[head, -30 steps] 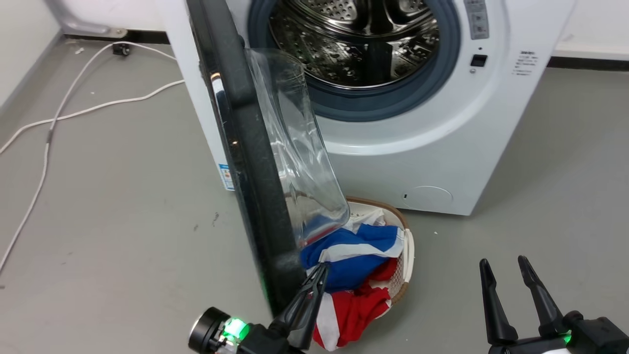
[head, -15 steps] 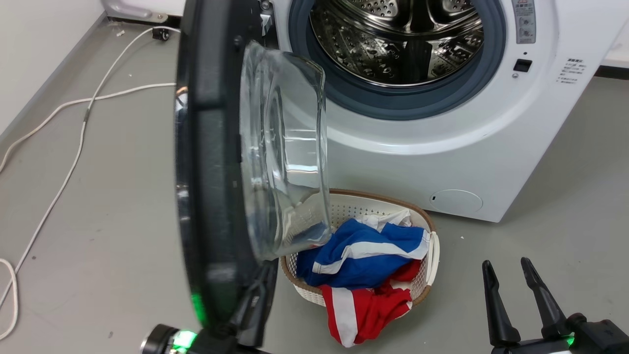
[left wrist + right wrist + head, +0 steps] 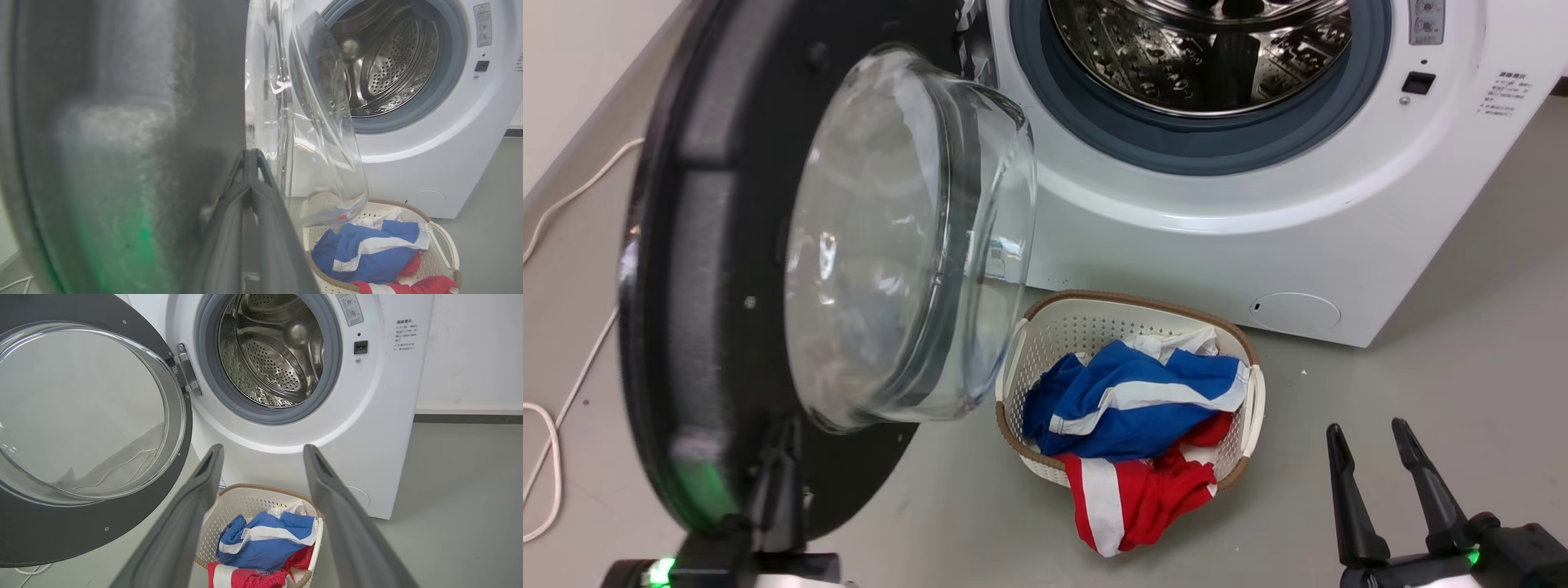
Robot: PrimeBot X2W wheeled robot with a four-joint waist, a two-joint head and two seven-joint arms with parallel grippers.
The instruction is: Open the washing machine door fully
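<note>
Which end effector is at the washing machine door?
The left end effector: dark fingers shut together against the black inner rim of the large round glass-bowled door. The right end effector is open, well clear.

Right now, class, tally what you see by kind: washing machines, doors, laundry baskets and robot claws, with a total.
Washing machine: 1
Washing machine door: 1
Laundry basket: 1
Claws: 2 (left claw, right claw)
Total: 5

- right gripper [image 3: 1366, 427]: two long black fingers [image 3: 1347, 506], tapered to pointed tips; black base [image 3: 1519, 555] with small green light [image 3: 1472, 558]
- left gripper [image 3: 250, 154]: dark grey fingers, matte; green lamp [image 3: 660, 571] on black wrist [image 3: 711, 563]
</note>
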